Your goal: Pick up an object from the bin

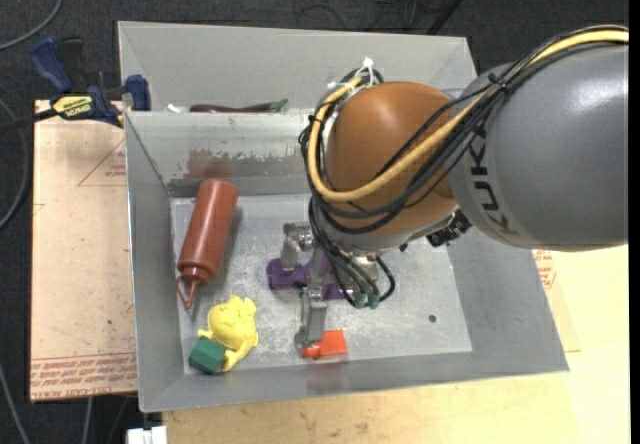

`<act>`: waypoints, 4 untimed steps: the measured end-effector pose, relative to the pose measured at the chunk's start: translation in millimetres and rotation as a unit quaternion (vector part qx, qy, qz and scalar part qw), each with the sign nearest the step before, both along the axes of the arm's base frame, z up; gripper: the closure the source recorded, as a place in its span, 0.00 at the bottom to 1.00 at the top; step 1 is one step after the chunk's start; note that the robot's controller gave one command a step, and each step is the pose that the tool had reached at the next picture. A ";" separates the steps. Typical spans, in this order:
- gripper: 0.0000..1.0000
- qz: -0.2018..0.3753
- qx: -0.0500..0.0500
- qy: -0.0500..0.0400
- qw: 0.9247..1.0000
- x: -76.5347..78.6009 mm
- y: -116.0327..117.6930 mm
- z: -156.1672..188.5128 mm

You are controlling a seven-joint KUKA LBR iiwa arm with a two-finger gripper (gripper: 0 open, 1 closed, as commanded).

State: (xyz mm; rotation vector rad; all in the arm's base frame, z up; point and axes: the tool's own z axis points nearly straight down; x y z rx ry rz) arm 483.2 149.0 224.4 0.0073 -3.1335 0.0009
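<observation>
purple piece (pixel 283 275), small and lumpy, lies near the middle of the bin (pixel 148 262) floor, right under the tool (pixel 304 282). the tool stands wide, one finger on the far side of the piece and the other finger (pixel 313 317) on the near side, so the piece sits in the gap with its left end poking out past them. its long axis runs left to right, across the line the fingers close along, which looks to me like a fair set-up for a pinch. an orange bit (pixel 326 344) lies just beside the near fingertip and might get nudged. the brown bottle (pixel 208 230) and the yellow toy (pixel 232 324) are well off to the left.
</observation>
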 end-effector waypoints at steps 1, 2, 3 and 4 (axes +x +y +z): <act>0.00 -0.002 0.001 -0.004 1.000 1.7 -0.9 4.4; 0.00 0.011 0.002 -0.007 1.000 38.8 -4.5 -45.0; 0.00 -0.020 0.001 -0.003 1.000 48.4 -26.9 -86.9; 0.00 -0.033 0.001 -0.003 0.999 61.6 -44.6 -101.3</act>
